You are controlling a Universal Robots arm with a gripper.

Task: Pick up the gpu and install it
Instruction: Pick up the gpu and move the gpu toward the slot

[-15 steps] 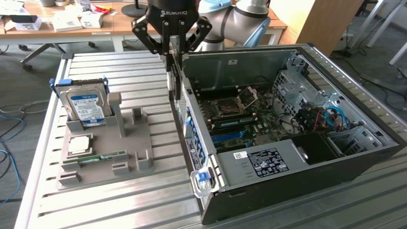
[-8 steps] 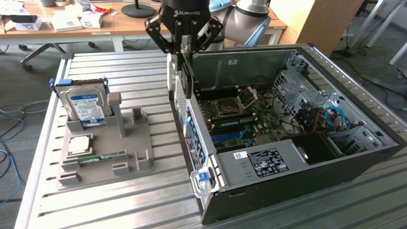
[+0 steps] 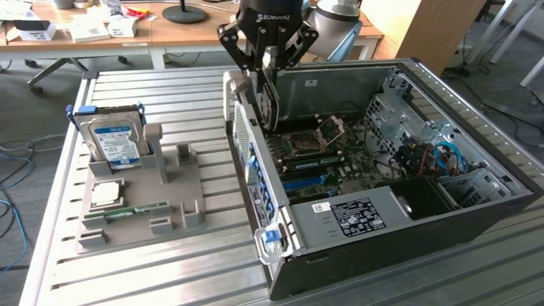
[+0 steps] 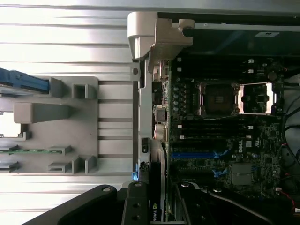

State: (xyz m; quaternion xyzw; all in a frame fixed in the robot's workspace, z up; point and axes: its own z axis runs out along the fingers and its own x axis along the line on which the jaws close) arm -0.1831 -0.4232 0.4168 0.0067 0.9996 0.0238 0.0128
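The robot arm's black two-fingered gripper (image 3: 270, 64) is clamped on the thin, flat, dark brownish-green gpu card (image 3: 270, 102), holding it on edge above the open black metal computer case (image 3: 408, 217). The card hangs just inside the case's rear wall, over the green motherboard (image 3: 327, 159), apart from its slots. At the exterior view's left, a grey plastic parts holder (image 3: 162, 185) on the ribbed metal table (image 3: 170, 274) carries a silver hard drive with a blue-white label (image 3: 114, 143), standing upright, and a narrow green memory stick (image 3: 127, 211).

exterior view looks down obliquely from afar, wrist view straight down nearby; both share the motherboard (image 3: 336, 159) (image 4: 211, 140).
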